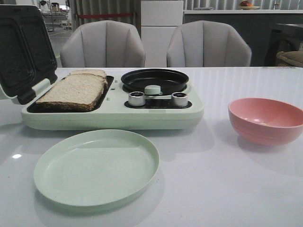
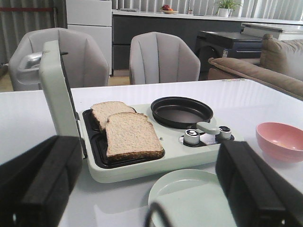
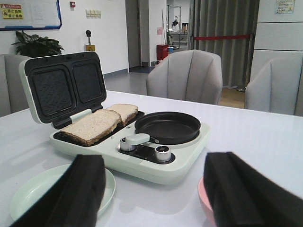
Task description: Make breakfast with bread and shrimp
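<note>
**Q:** What is on the table, and how many of each?

**A:** One pale green breakfast maker with its lid raised at the robot's left. One pale green plate just in front of it. One pink bowl to the right, apart from both. Two slices of bread. No shrimp can be seen in any view.

**Q:** What do the containers hold?

**A:** Both bread slices lie in the maker's dark left tray, the nearer slice overlapping the farther one. The round black pan on the maker's right side shows only its dark surface. Two silver knobs sit in front of it. Nothing is visible on the plate, nor in the part of the bowl that shows.

**Q:** Where are the grippers?

**A:** The left gripper and right gripper appear only in their own wrist views, each with fingers spread wide and gripping nothing, back from the maker above the table's near side.

**Q:** And open room?

**A:** White tabletop stretches between plate and bowl. Two grey chairs stand behind the far edge.
</note>
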### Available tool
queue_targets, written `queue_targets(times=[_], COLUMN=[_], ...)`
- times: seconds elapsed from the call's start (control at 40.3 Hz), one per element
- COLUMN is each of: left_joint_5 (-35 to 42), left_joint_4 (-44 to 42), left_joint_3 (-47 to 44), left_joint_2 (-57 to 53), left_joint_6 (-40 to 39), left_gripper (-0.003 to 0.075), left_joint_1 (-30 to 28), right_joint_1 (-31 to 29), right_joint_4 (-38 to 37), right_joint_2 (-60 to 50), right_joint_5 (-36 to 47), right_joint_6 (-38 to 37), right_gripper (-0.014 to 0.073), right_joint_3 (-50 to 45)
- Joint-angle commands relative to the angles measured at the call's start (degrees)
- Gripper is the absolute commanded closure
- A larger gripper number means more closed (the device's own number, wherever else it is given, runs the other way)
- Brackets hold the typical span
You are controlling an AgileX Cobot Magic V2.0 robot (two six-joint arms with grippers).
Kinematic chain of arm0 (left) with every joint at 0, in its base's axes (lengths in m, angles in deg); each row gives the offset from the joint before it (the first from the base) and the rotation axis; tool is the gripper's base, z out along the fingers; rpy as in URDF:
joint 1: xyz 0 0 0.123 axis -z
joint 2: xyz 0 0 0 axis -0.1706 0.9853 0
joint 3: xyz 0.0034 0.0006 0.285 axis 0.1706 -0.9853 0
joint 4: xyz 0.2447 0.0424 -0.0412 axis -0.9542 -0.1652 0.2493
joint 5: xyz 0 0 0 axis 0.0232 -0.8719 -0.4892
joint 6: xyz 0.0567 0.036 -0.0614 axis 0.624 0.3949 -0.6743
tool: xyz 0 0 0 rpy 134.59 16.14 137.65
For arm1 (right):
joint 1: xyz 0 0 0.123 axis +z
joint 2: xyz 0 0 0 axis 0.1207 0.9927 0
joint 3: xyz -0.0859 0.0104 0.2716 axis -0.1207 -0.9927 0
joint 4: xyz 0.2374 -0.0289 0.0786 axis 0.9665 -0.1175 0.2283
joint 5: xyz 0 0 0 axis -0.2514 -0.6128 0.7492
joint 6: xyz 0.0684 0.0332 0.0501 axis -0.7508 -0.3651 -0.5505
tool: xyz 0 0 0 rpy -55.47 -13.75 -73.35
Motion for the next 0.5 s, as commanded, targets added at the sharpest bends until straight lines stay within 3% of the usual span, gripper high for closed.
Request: queue_targets(times=[0.0,0.198,0.471], left_joint_5=[5.3,4.5,8.3], left_joint_4=[1.2,-1.6,-2.8], left_joint_3=[4.3,12.1,27.3], left_joint_2=[1.6,15.2,41.9], left_joint_6=[-0.5,-10.0,-15.3], left_gripper=[0.0093,0.0093,0.0093], left_joint_1=[0.4,0.4,0.2], right_joint_1=[-0.1,-0.1,-0.1], right_joint_4=[-0.5,-0.5,-0.5], right_joint_2=[-1.0,-1.0,-1.0], right_joint_5=[5.6,5.6,5.6], right_joint_6=[0.2,0.2,0.2], right_gripper=[0.0042,0.0042,0.0042], right_joint_3=[1.6,1.6,1.6])
